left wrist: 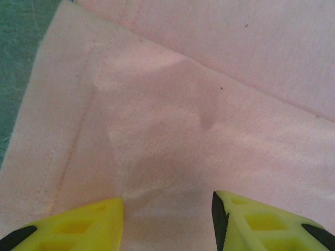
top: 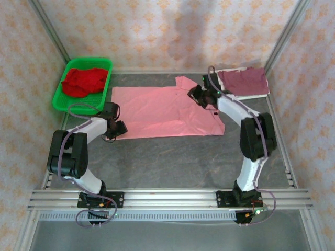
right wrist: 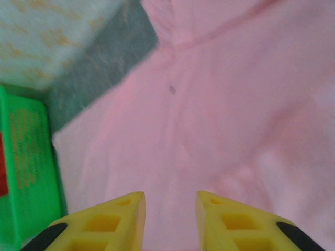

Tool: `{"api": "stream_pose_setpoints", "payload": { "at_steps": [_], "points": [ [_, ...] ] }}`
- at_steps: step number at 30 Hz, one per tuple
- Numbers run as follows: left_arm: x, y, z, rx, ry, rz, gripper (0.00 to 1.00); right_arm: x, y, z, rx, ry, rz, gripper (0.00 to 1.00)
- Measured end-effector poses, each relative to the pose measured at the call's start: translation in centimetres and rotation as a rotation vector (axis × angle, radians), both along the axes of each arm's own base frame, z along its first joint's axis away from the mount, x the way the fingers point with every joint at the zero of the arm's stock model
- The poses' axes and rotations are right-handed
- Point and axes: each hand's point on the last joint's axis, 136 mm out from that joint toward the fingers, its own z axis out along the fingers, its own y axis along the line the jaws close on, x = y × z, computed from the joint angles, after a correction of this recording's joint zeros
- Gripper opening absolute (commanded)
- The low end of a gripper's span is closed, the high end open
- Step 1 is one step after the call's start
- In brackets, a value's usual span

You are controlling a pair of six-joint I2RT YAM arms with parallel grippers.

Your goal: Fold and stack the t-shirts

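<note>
Yellow fingers (left wrist: 78,225) of the left pincer (left wrist: 167,209) stand moderately spread, hovering low over the stitched hem of the salmon-pink t-shirt (left wrist: 209,104). Nothing is pinched, and a soft wrinkle lies in the gap. This close view shows a folded edge crossing the cloth that the top view does not resolve.

Right pincer (right wrist: 170,206): narrowly spread, empty, over plain pink cloth, with the green basket (right wrist: 26,167) at the left of its view.

Top view: the left pincer (top: 112,133) is at the pink shirt's near-left corner and the right pincer (top: 196,95) is over its far-right part. The shirt (top: 167,112) lies flat at the desk (top: 172,162) centre. The red t-shirt (top: 82,81) is bunched in the basket (top: 89,60) at the far-left corner. The maroon t-shirt (top: 243,80) lies folded on an off-white one (top: 251,95) at the far-right corner.
</note>
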Motion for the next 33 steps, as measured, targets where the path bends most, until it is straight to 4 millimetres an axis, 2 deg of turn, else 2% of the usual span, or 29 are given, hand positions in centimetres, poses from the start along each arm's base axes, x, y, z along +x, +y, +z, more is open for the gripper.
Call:
{"api": "stream_pose_setpoints", "payload": {
  "at_steps": [3, 6, 11, 17, 21, 25, 28, 33],
  "points": [
    [0.1, 0.0, 0.7, -0.002, -0.022, 0.0, 0.48, -4.3, -1.6, -1.4, -0.061, 0.04, 0.006, 0.23],
    [0.3, -0.1, 1.3, -0.007, -0.043, -0.002, 0.49, -6.5, -3.2, -3.3, -0.12, 0.081, 0.006, 0.18],
    [0.4, -0.3, 0.7, -0.017, -0.028, -0.005, 0.48, -7.0, -4.3, -6.4, -0.169, 0.146, 0.001, 0.13],
    [1.1, -0.6, -0.5, -0.031, 0.0, -0.007, 0.48, -6.3, -4.4, -11.4, -0.221, 0.243, 0.019, 0.1],
    [1.4, -0.6, -0.5, -0.033, -0.005, -0.007, 0.48, -5.3, -4.7, -11.5, -0.219, 0.219, 0.002, 0.09],
    [1.4, -0.6, -0.5, -0.034, -0.005, -0.007, 0.48, -5.3, -5.2, -11.8, -0.204, 0.191, -0.016, 0.1],
    [1.1, -0.7, -0.5, -0.039, -0.012, -0.008, 0.48, -7.0, -5.8, -11.8, -0.187, 0.168, -0.04, 0.1],
    [-1.1, -1.0, -0.7, -0.073, -0.009, -0.001, 0.48, -11.8, -7.3, -12.0, -0.169, 0.182, -0.085, 0.1]
  ]
}}
